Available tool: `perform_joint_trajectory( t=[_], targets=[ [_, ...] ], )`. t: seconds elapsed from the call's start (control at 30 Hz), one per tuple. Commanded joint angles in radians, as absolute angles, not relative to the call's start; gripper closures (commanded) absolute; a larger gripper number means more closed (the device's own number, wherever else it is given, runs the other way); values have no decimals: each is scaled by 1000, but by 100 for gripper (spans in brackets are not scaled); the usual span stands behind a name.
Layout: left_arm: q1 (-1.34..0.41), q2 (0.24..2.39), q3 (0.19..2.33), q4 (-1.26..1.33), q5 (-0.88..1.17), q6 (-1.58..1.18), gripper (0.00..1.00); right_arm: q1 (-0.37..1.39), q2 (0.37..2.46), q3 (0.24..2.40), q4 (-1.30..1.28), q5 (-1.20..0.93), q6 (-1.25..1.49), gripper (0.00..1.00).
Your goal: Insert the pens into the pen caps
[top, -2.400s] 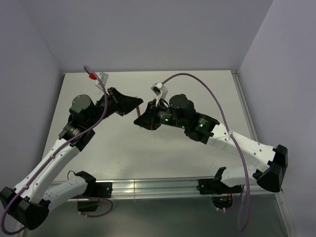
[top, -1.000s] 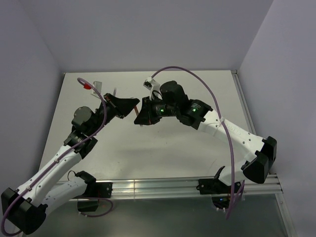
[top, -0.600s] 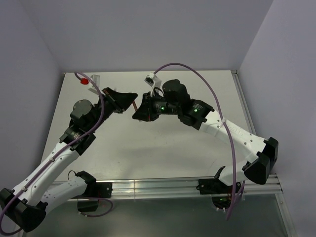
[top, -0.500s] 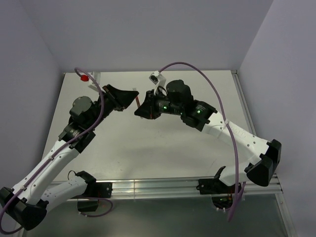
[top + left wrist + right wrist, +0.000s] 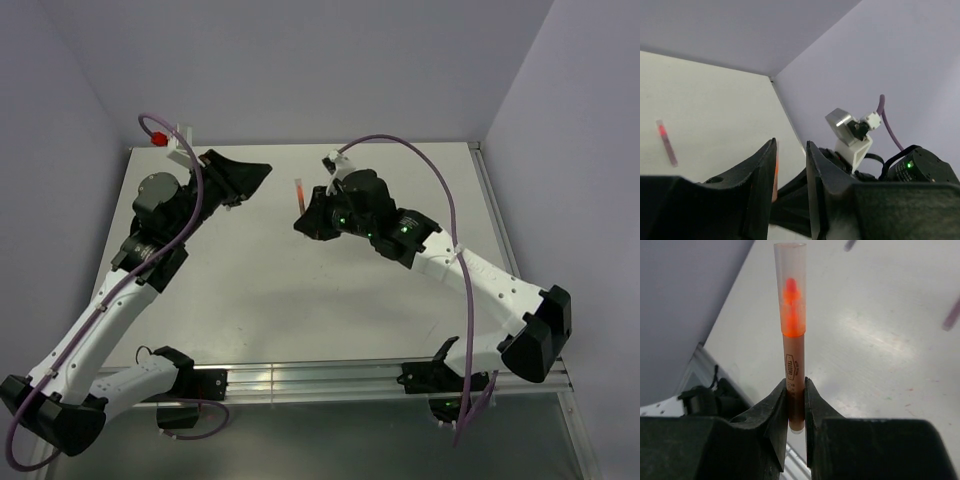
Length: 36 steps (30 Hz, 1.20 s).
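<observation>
The right pincer (image 5: pixel 795 384), at lower centre of its wrist view, is clamped on the lower barrel of a red-orange pen (image 5: pixel 793 357). The pen stands upright between the two fingers and rises almost to the top of the frame. A clear pen cap (image 5: pixel 789 270) sits over the pen's upper end, and the orange tip shows through it. In the overhead view the same capped pen juts from the pincer's tip toward the top of the frame, just left of centre, above the pale worktop (image 5: pixel 300 290). The left pincer (image 5: pixel 790 145), at upper left in the overhead view and apart from the pen, has its fingers parted with nothing between them. In its wrist view a slim pinkish stick (image 5: pixel 666 142) with a red spot lies flat on the worktop near the left edge; whether it is a pen or a cap cannot be told.
</observation>
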<state>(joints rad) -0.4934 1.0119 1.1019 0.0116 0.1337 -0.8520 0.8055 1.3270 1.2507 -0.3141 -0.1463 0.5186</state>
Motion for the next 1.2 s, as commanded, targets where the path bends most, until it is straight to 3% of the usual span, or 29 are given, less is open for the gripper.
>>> perform_joint_trajectory(
  t=[0.0, 0.2, 0.33, 0.53, 0.9, 1.17],
  targets=[
    [-465, 983, 1134, -83, 107, -836, 65, 703, 1373, 1250, -350, -86, 511, 100],
    [-437, 888, 1063, -164, 91, -825, 63, 566, 1603, 1320, -399, -2, 466, 100],
    [-434, 839, 1060, -221, 83, -799, 63, 534, 1816, 1423, -437, 40, 439, 100],
    [-430, 779, 1065, -268, 80, -775, 60, 499, 1973, 1555, -494, 72, 436, 100],
    [-431, 781, 1062, -287, 95, -746, 60, 489, 2072, 1597, -526, 117, 437, 71],
    [-431, 801, 1061, -281, 104, -746, 60, 486, 2074, 1589, -525, 123, 431, 65]
  ],
)
